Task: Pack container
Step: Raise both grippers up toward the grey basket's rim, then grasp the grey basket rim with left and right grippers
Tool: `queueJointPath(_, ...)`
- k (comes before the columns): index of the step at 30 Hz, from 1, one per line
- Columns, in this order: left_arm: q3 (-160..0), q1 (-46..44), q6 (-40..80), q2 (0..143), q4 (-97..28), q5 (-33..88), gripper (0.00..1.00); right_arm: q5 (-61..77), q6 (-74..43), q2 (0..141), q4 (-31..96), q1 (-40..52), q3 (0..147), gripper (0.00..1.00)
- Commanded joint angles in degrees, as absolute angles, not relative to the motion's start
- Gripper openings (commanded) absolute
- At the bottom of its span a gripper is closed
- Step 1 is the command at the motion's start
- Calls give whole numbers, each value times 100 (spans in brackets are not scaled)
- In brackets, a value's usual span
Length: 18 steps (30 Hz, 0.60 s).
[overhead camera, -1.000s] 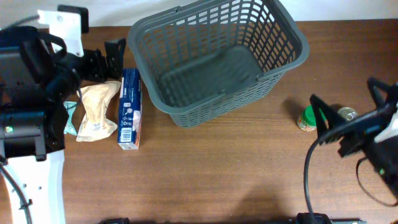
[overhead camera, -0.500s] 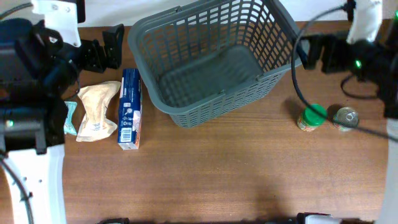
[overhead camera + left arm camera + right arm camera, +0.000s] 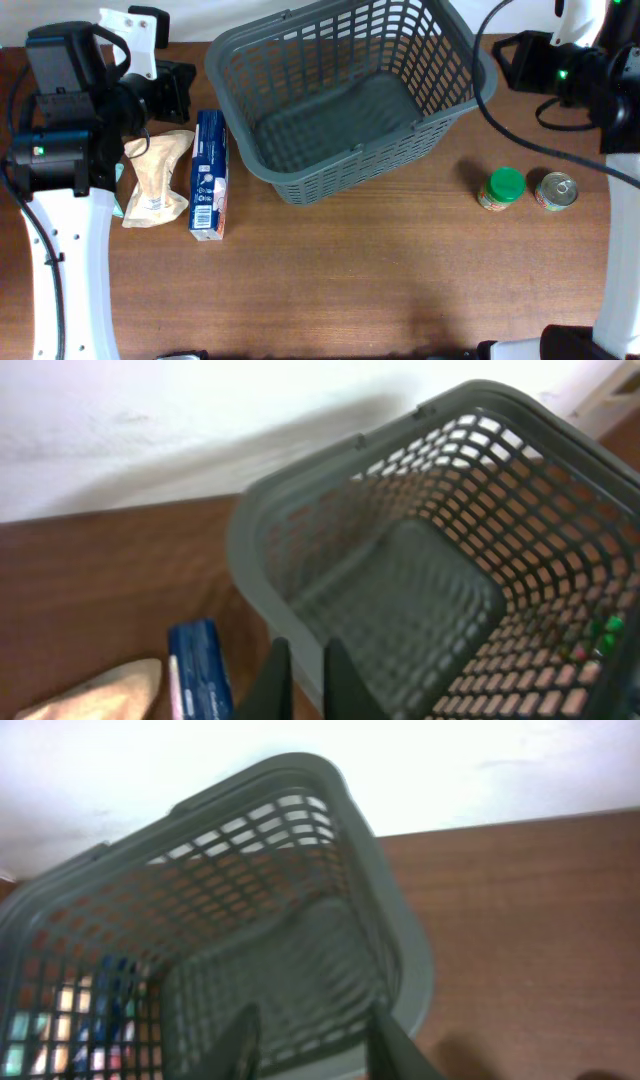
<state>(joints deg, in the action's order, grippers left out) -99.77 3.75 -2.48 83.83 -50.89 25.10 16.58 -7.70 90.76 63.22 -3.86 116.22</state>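
The container (image 3: 350, 168), a large dark grey lattice basket, stands empty at the back middle of the table. It also fills the left wrist view (image 3: 240, 530) and the right wrist view (image 3: 405, 950). My left gripper (image 3: 180, 88) (image 3: 305, 682) hovers just left of the basket, above the blue box (image 3: 208, 172) (image 3: 200, 670). It is shut, with nothing between its fingers. My right gripper (image 3: 500, 65) (image 3: 315, 1042) hangs by the basket's right rim. Its jaws stand apart and hold nothing.
A beige pouch (image 3: 155, 180) and a teal packet (image 3: 112, 195) lie left of the blue box. A green-lidded jar (image 3: 502, 188) and a tin can (image 3: 556, 190) stand right of the basket. Cables trail from both arms.
The right arm swung from the table's right side to the basket's right rim. Both grippers' jaws have narrowed; the left has shut. The left arm shifted slightly.
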Motion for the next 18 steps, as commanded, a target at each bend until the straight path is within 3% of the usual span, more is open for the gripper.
queueJointPath(1, -10057, 185, -60, 8171, -5297, 2919, 2, 1192, -642, 9203, 6158, -346, 11730, 20)
queueJointPath(7, -10057, -436, -60, 8018, -5640, 2956, 2, 967, -429, 9524, 5745, -379, 11730, 4)
queueJointPath(18, -10062, -2010, -283, 7935, -6982, 2134, 2, 1031, -429, 10110, 5662, -773, 11730, 4)
